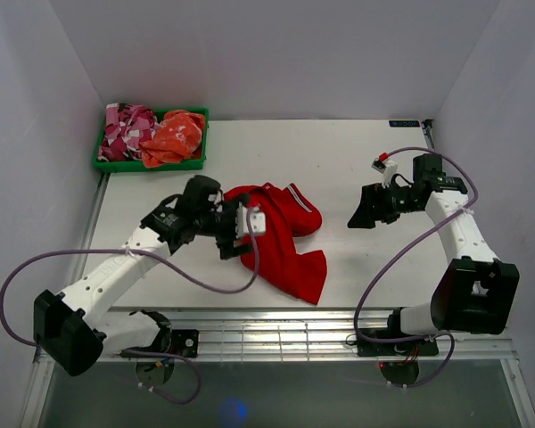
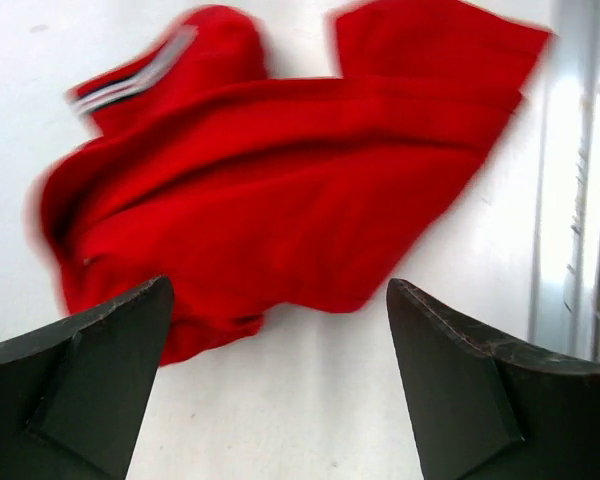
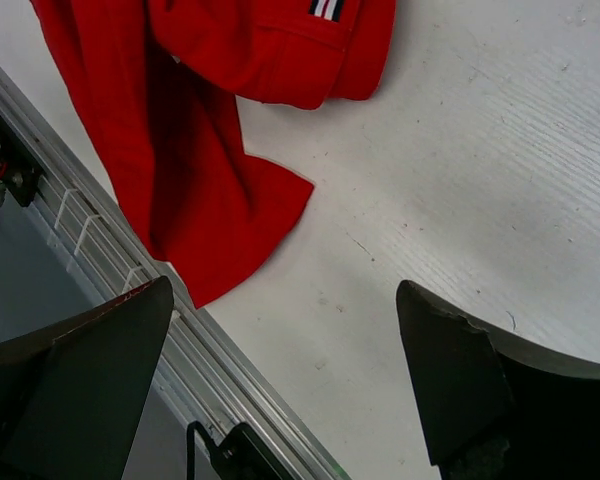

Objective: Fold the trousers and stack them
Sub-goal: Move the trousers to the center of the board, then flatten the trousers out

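left pincer [image 2: 280, 288] spread wide, over trousers [image 2: 280, 180]

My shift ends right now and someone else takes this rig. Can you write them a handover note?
Left gripper: open, empty, at the trousers' left side.
Right gripper: open, empty, over bare table, right of them.
Trousers: bunched mid-table, one end reaching the near edge.
Done: no neat fold visible.
Left: flatten, fold, stack.
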Controlling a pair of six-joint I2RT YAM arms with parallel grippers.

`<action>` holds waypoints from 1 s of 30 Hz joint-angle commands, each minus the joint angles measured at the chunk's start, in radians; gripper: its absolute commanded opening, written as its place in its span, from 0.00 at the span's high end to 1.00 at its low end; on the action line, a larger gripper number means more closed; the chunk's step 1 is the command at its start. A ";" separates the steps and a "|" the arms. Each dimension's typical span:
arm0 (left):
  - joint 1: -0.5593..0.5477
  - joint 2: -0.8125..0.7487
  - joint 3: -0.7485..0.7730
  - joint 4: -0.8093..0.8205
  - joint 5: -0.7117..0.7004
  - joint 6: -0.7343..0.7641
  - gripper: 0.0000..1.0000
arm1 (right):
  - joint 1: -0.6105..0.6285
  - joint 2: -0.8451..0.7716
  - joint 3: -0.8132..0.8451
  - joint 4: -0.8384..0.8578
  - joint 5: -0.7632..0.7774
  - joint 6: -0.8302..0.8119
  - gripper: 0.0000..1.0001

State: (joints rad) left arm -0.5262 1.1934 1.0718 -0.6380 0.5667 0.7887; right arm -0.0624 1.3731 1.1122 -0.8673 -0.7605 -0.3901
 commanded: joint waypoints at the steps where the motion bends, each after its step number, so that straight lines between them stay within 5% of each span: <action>1: -0.235 -0.058 -0.119 -0.077 -0.070 0.167 0.02 | 0.007 0.020 -0.014 0.051 -0.056 0.046 0.02; 7: -0.611 -0.012 -0.262 0.153 -0.289 0.300 0.02 | 0.012 0.049 -0.022 0.067 -0.033 0.060 0.01; 10: -0.693 0.110 -0.248 0.236 -0.346 0.333 0.02 | 0.012 0.041 -0.025 0.068 -0.019 0.063 0.01; 20: -0.735 0.520 -0.127 0.325 -0.543 0.350 0.07 | 0.012 0.023 -0.037 0.074 -0.008 0.065 0.01; 24: -0.733 0.519 -0.077 0.290 -0.581 0.269 0.66 | 0.012 0.021 -0.031 0.070 0.004 0.053 0.01; 27: -0.729 0.401 0.026 0.172 -0.452 0.129 0.96 | 0.012 0.017 -0.032 0.073 0.007 0.050 0.00; 30: -0.667 0.252 0.149 0.143 -0.300 -0.038 1.00 | 0.012 0.017 -0.026 0.080 0.006 0.048 0.00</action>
State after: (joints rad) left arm -1.2381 1.6691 1.0786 -0.4545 0.1062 0.9440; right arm -0.0559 1.4197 1.0809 -0.8070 -0.7509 -0.3336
